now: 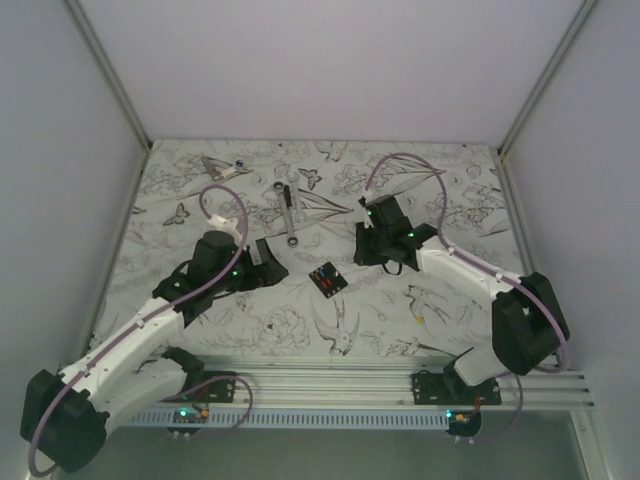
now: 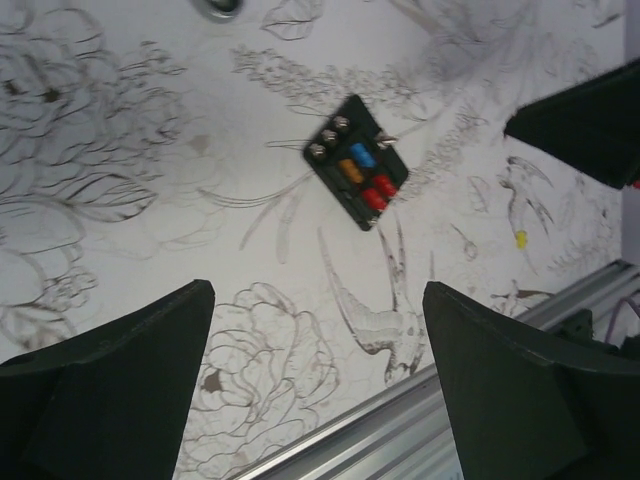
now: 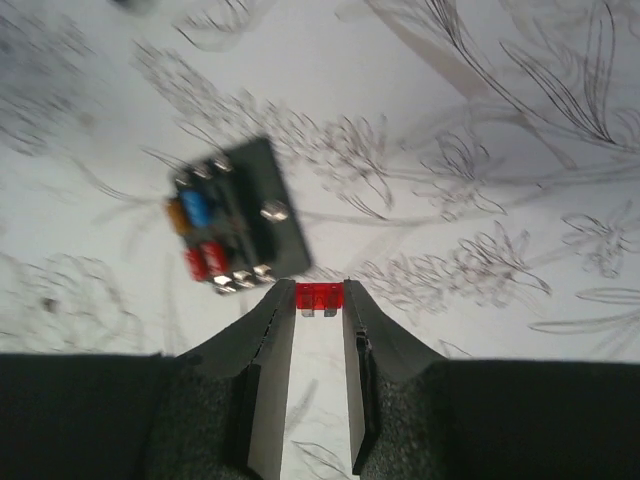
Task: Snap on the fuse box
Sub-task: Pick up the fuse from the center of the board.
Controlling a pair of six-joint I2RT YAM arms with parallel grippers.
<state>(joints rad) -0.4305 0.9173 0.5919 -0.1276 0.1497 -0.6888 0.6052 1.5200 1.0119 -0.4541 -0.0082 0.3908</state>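
Observation:
The fuse box (image 1: 327, 279) is a small black box lying flat on the patterned cloth between the two arms, with red, orange and blue fuses in its top. It also shows in the left wrist view (image 2: 357, 163) and, blurred, in the right wrist view (image 3: 235, 220). My right gripper (image 3: 320, 298) is shut on a small red fuse (image 3: 320, 295) held at its fingertips, just to the far right of the box and above the cloth. In the top view the right gripper (image 1: 383, 258) hovers right of the box. My left gripper (image 1: 268, 265) is open and empty, left of the box.
A loose yellow fuse (image 1: 419, 320) lies on the cloth to the near right, also in the left wrist view (image 2: 520, 239). A long grey metal bar (image 1: 290, 215) lies behind the box, a metal piece (image 1: 225, 167) at the far left. An aluminium rail (image 1: 400, 385) runs along the near edge.

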